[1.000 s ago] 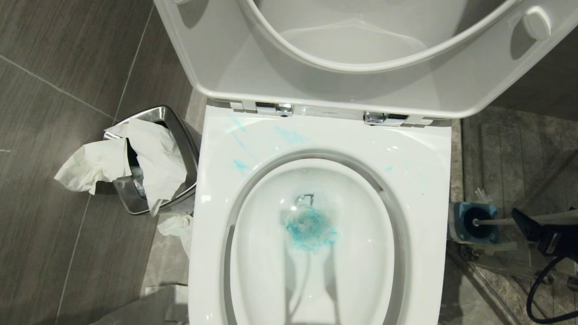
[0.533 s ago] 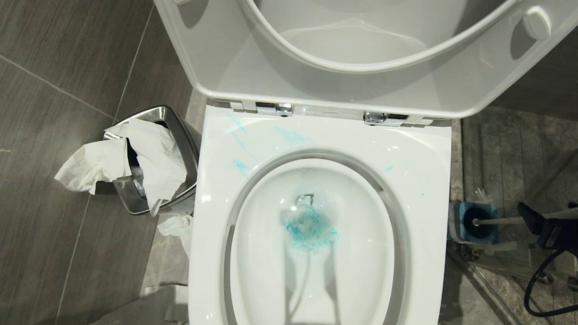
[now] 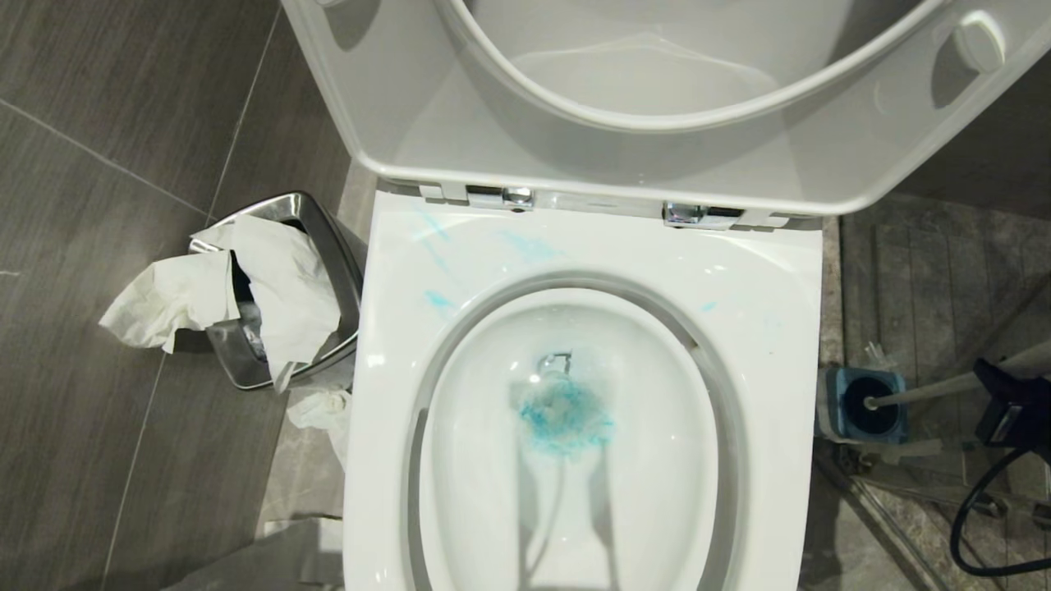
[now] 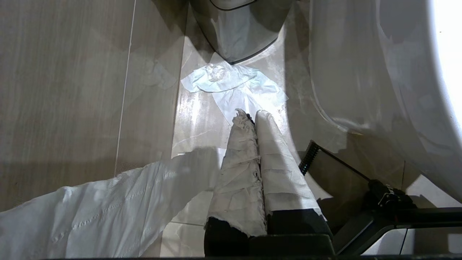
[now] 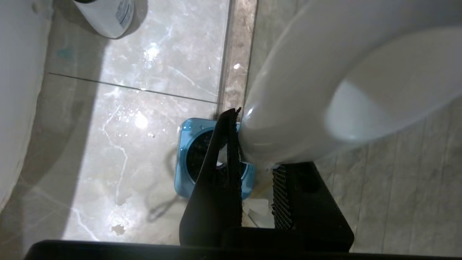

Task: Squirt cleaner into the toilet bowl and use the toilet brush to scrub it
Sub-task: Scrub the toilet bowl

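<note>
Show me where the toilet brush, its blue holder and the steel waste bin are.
toilet brush (image 3: 924,391), head view, on its white handle.
blue holder (image 3: 834,386), head view, on its near left wall.
steel waste bin (image 3: 240,371), head view, on its shiny front wall.

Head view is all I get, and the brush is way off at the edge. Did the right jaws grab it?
Observer: Not yet. In the right wrist view the right gripper is still closing its jaws on the brush, on its white handle.
Operator: Is anything else on the floor there?
Observer: A white bottle with a label stands on the tiles beyond the blue holder.
Operator: Where's the other arm?
Observer: The left gripper hangs low beside the toilet, its jaws shut and wrapped in white paper, pointing at a crumpled tissue on the floor.
</note>
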You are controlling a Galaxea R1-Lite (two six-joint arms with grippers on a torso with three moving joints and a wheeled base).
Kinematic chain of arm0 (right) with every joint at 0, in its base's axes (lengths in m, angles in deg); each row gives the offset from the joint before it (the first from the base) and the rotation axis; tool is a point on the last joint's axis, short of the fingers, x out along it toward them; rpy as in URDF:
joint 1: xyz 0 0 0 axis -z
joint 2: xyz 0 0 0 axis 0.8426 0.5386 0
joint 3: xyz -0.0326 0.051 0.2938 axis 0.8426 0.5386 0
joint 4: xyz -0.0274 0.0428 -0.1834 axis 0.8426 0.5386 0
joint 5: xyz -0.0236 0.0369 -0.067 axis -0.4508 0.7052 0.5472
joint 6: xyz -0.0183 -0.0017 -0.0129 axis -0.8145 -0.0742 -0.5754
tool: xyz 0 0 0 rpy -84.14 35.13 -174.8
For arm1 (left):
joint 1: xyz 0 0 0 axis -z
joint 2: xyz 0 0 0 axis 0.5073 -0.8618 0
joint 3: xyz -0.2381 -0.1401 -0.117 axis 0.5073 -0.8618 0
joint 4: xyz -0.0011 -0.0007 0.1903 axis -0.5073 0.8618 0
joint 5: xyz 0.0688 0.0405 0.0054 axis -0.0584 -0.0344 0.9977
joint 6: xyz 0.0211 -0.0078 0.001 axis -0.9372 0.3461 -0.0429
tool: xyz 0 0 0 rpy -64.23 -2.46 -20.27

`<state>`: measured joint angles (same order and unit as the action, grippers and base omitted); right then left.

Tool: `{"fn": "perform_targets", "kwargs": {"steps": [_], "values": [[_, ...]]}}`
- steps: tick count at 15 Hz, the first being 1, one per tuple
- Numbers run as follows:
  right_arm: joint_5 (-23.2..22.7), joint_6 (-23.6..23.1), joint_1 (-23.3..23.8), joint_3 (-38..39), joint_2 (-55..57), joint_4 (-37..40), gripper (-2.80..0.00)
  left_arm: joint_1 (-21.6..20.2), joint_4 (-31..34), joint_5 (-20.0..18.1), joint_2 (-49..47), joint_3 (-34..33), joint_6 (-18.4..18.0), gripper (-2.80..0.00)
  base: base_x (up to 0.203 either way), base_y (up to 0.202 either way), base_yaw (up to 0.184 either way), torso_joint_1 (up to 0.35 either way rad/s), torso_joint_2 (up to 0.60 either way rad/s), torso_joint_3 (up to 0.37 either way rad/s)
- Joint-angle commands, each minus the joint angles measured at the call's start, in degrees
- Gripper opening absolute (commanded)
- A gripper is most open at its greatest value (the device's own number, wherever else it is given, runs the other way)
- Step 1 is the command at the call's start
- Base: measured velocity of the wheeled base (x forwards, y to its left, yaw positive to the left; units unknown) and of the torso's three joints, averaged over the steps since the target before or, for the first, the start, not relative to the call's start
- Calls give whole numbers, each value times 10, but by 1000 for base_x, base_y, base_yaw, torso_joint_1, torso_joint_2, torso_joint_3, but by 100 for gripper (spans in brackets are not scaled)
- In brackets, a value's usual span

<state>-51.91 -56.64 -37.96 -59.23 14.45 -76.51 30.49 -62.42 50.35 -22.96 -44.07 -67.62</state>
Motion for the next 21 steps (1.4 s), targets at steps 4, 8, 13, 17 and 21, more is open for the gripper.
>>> {"fn": "perform_targets", "kwargs": {"steps": [4, 8, 13, 17, 21], "values": [[10, -3, 1, 48, -23, -18, -280, 0, 0, 0, 0, 0, 0, -280, 0, 0, 0, 0, 0, 0], [54, -8, 0, 87, -61, -8, -280, 0, 0, 0, 0, 0, 0, -280, 0, 0, 0, 0, 0, 0], [128, -15, -7, 87, -83, 17, -280, 0, 0, 0, 0, 0, -1, -280, 0, 0, 0, 0, 0, 0], [130, -14, -8, 87, -95, 26, -280, 0, 0, 0, 0, 0, 0, -280, 0, 0, 0, 0, 0, 0], [115, -18, -13, 87, -97, 38, -280, 0, 0, 0, 0, 0, 0, -280, 0, 0, 0, 0, 0, 0]]}}
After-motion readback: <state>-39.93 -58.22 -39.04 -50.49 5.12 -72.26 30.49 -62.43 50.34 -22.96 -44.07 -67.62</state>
